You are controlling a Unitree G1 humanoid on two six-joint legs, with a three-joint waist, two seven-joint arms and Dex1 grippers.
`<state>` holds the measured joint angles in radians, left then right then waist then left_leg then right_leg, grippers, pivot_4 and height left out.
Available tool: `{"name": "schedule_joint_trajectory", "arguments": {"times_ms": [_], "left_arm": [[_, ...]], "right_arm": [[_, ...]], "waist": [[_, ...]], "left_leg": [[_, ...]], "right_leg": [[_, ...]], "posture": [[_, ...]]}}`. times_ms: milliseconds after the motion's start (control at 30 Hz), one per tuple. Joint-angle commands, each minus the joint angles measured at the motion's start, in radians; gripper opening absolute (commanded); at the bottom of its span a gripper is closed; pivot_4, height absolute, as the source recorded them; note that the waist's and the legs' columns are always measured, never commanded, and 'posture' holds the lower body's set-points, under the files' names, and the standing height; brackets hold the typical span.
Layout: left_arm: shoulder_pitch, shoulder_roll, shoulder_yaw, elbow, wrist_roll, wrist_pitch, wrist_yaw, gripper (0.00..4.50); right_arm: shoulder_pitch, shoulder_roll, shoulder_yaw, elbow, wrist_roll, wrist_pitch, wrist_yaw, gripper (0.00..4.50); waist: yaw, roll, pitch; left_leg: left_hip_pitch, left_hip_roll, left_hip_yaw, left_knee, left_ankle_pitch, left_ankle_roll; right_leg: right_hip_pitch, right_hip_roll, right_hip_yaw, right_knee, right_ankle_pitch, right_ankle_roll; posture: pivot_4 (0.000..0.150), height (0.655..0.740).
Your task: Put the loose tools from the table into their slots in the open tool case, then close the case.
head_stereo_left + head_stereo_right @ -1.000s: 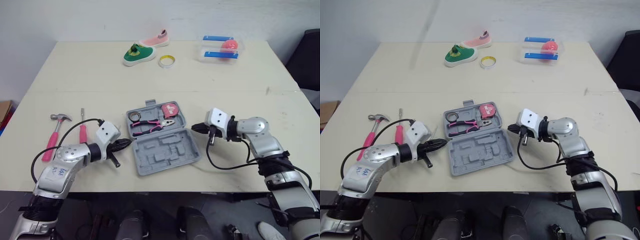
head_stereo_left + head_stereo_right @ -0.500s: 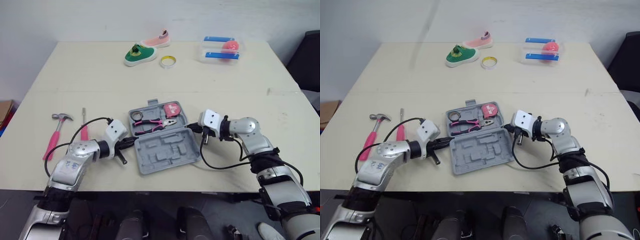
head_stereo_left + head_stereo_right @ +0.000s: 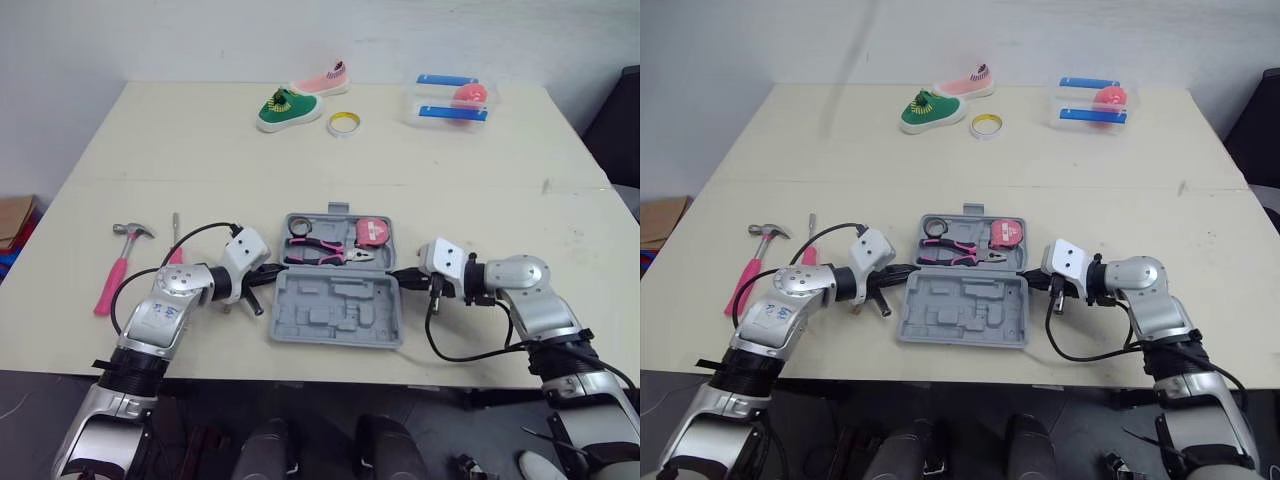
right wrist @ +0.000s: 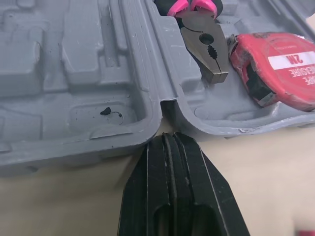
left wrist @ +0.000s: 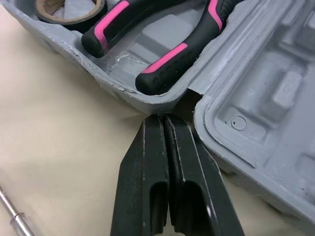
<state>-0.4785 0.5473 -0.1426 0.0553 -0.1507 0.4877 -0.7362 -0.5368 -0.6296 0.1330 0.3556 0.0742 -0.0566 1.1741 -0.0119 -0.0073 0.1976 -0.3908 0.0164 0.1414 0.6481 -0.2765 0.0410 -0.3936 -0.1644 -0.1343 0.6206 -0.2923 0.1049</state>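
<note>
Left gripper (image 5: 164, 120): fingers pressed together, empty, tips at the hinge gap on the left end of the tool case (image 3: 335, 318). Right gripper (image 4: 167, 140): also closed and empty, at the opposite hinge gap. Contact with the case is unclear.

The case lies open, lower centre in the eye views. Wrist views show the pliers (image 5: 167, 54), tape roll (image 5: 69, 11) and tape measure (image 4: 280, 69) seated inside.

Hammer (image 3: 118, 268) and screwdriver (image 3: 176, 228) lie loose at left, the screwdriver's handle partly hidden by the arm.

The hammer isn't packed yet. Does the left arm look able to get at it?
Probably yes: the hammer lies on bare table left of that arm, only the screwdriver nearby. The left gripper, shut at the tool case's edge, must back off first.
</note>
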Motion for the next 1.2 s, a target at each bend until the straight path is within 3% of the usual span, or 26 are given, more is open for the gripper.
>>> {"name": "schedule_joint_trajectory", "arguments": {"times_ms": [33,267,367,400,500,600,733,900,967,1200], "left_arm": [[0.008,0.009,0.024,-0.007,-0.007,-0.015,-0.014,0.06],[0.139,0.168,0.214,-0.17,-0.146,-0.057,-0.165,0.06],[0.264,0.217,0.457,-0.225,-0.273,-0.112,-0.226,0.06],[0.31,0.237,0.528,-0.21,-0.275,-0.157,-0.241,0.28],[0.415,0.28,0.727,-0.101,-0.297,-0.169,-0.227,1.19],[0.496,0.329,0.893,0.067,-0.284,-0.223,-0.209,2.58],[0.593,0.388,1.028,0.292,-0.251,-0.305,-0.192,4.46],[0.651,0.432,1.109,0.518,-0.228,-0.422,-0.117,4.46],[0.676,0.444,1.092,0.546,-0.206,-0.443,-0.105,4.46],[0.683,0.436,1.067,0.537,-0.226,-0.456,-0.124,4.46]], "right_arm": [[0.0,-0.009,-0.021,-0.012,0.016,0.013,-0.015,0.01],[0.043,-0.106,-0.111,-0.005,0.085,-0.038,0.03,0.01],[0.117,-0.183,-0.218,-0.013,0.167,-0.088,0.083,0.01],[0.141,-0.206,-0.255,-0.009,0.187,-0.089,0.088,0.0],[0.221,-0.272,-0.342,0.022,0.209,-0.099,0.082,0.94],[0.288,-0.305,-0.433,0.087,0.223,-0.15,0.051,2.41],[0.323,-0.334,-0.493,0.256,0.149,-0.396,-0.028,4.48],[0.322,-0.365,-0.544,0.468,0.199,-0.449,-0.007,4.48],[0.311,-0.364,-0.557,0.492,0.244,-0.376,0.041,4.48],[0.259,-0.334,-0.538,0.514,0.25,-0.412,0.096,4.48]], "waist": [[0.001,0.0,0.0],[-0.011,0.0,0.001],[-0.014,0.0,0.001],[-0.014,0.0,0.001],[-0.017,0.0,0.001],[-0.017,0.0,0.002],[-0.018,0.0,0.002],[-0.018,0.0,0.002],[-0.017,0.0,0.002],[-0.021,0.0,0.002]], "left_leg": [[0.0,0.0,0.0,0.0,0.0,0.0],[-0.002,0.0,0.0,-0.002,0.0,-0.001],[-0.003,0.001,0.0,-0.001,-0.002,0.0],[-0.003,0.001,0.0,-0.001,-0.002,0.001],[-0.002,0.001,0.001,-0.001,-0.003,0.001],[0.0,0.002,0.002,-0.001,-0.007,-0.003],[0.001,0.002,0.002,-0.002,-0.011,-0.002],[0.0,0.002,0.003,-0.003,-0.012,-0.004],[0.0,0.002,0.003,-0.004,-0.013,-0.006],[0.0,0.003,0.004,-0.005,-0.017,-0.002]], "right_leg": [[0.0,0.0,0.0,0.0,0.0,0.0],[-0.002,0.0,0.0,0.0,0.0,0.0],[-0.001,0.001,0.0,-0.001,0.0,0.0],[-0.001,0.0,0.0,-0.002,0.0,0.0],[-0.001,0.0,0.0,-0.006,0.0,0.0],[0.0,0.001,0.0,-0.006,0.0,0.0],[-0.001,0.0,0.001,-0.007,0.0,0.001],[-0.003,0.0,0.005,-0.009,0.0,0.001],[-0.003,-0.001,0.009,-0.011,0.0,0.0],[-0.004,-0.001,0.012,-0.012,0.0,0.0]], "posture": [[0.15,0.74],[0.15,0.74],[0.15,0.74],[0.15,0.74],[0.15,0.74],[0.15,0.74],[0.15,0.74],[0.15,0.74],[0.15,0.74],[0.15,0.74]]}}
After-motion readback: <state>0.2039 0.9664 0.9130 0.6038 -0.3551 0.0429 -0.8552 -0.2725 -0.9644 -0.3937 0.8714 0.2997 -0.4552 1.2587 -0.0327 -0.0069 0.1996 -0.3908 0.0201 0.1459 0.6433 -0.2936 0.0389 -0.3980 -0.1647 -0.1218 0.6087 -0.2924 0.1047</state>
